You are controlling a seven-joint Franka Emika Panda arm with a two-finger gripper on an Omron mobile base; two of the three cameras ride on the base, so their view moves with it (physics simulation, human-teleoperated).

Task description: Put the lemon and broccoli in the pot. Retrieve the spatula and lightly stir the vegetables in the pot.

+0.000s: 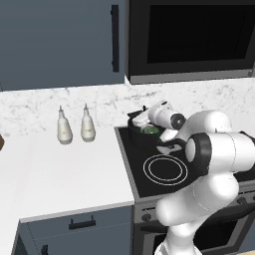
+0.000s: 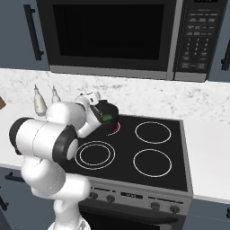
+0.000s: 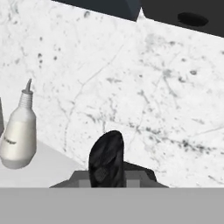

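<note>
Left base view: the pot (image 1: 145, 134) sits on the rear left burner of the black stove (image 1: 164, 172), and the broccoli (image 1: 148, 130) shows as a green patch inside its mouth. The gripper (image 1: 142, 119) hangs just above the pot's rim, at the back. Two white bottles (image 1: 74, 127) stand on the white counter (image 1: 60, 174) to the left, well apart from the pot. No lemon can be made out in the pot; the arm hides part of the opening.

Right base view: the pot (image 2: 108, 117) is half hidden behind the forearm. A green spot, the broccoli (image 2: 107, 118), lies inside it, with a sliver of red burner ring at its base. The gripper (image 2: 92, 97) is at the pot's left edge. A microwave (image 2: 130, 38) hangs above the stove (image 2: 143, 152).

Hand view: the camera faces the marble backsplash (image 3: 131, 87), with one bottle (image 3: 18, 131) at the left. The black spatula's handle rises at the bottom centre, held between the grey fingers.

Judgement: the broccoli placement appears complete. The step in hand is probably stirring in the pot with the spatula. The next move calls for keeping up the light stirring without nudging the pot.

Surroundings: grey-blue cabinets, white counter, marble wall.
</note>
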